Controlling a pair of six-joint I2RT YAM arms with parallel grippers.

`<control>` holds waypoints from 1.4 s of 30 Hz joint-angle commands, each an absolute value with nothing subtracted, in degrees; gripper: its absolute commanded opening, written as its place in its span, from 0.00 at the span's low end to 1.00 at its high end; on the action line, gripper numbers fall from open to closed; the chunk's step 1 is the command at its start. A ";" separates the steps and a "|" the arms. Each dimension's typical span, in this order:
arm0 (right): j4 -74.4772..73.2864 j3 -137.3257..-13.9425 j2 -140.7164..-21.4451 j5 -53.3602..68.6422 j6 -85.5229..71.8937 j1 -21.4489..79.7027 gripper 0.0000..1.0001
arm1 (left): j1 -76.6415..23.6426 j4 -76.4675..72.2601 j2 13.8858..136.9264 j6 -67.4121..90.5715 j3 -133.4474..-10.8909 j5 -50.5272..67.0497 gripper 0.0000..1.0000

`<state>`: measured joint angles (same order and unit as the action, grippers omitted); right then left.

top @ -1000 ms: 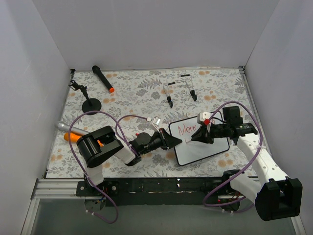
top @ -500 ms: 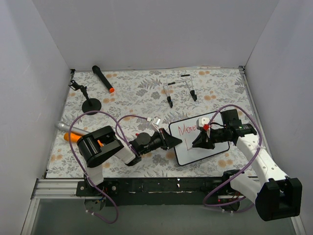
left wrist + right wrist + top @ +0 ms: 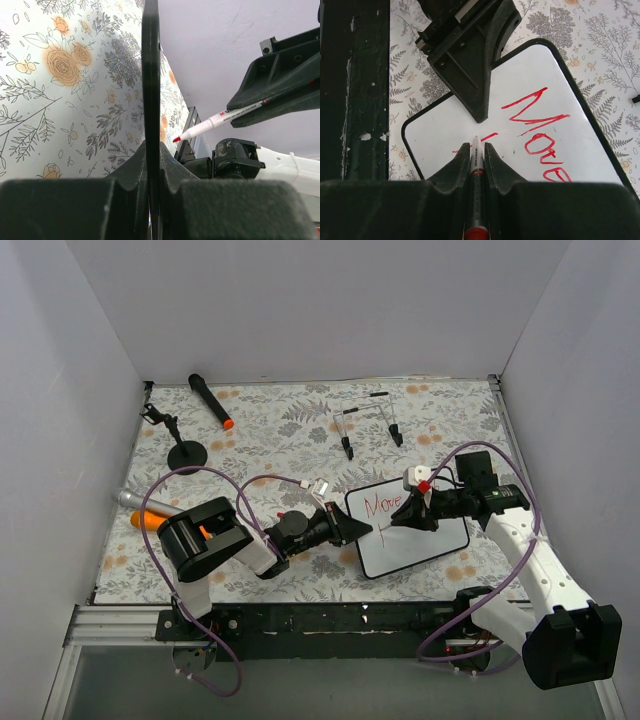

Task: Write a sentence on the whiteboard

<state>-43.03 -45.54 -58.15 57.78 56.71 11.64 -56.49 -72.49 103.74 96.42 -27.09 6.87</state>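
- Top external view: the left gripper is clamped on the left edge of the board. The board is held up off the floral cloth between the two grippers.
- From the left wrist, the board's black frame runs edge-on straight out from between the fingers, which press on it from both sides.
- The right gripper is closed around a marker. The barrel lies in the slot between its fingers, and the red tip pokes out just past the fingertips.
- Straight ahead of that tip, the left gripper's black finger sits on the board's edge.
- Red lettering reading "Move" slants across the board, ahead and to the right of the right gripper's fingertips.
- Short red strokes lie on either side of the marker tip, starting a line beneath "Move".
- I cannot tell whether the tip touches the board; the left wrist view shows it very near the face.
- A black mic with an orange end lies well beyond the left gripper, far from the board.
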 commanded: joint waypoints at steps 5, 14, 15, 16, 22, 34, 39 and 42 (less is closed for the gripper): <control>-34.63 -46.67 -59.50 57.74 48.96 11.78 0.01 | -57.13 -80.33 103.01 95.98 -28.21 7.47 0.00; -32.96 -45.71 -58.89 57.13 47.64 11.78 0.01 | -57.13 -80.77 102.92 95.98 -27.69 7.29 0.00; -32.78 -45.62 -58.89 57.04 47.46 11.78 0.01 | -57.13 -80.68 102.83 95.98 -27.69 7.29 0.00; -32.35 -45.53 -58.89 56.87 47.03 11.78 0.01 | -57.22 -80.77 102.83 95.89 -27.69 7.38 0.00; -31.47 -45.00 -59.06 55.90 46.14 11.78 0.01 | -57.22 -81.21 103.36 96.06 -27.69 7.56 0.00; -30.24 -44.47 -59.24 55.20 45.27 11.87 0.01 | -57.22 -80.77 103.62 96.06 -28.30 7.73 0.00; -29.79 -44.03 -59.59 54.93 44.91 11.87 0.01 | -57.22 -80.86 103.62 96.15 -28.21 7.73 0.00; -29.88 -43.77 -59.50 54.84 45.09 11.87 0.01 | -57.22 -80.95 103.54 96.06 -28.13 7.65 0.00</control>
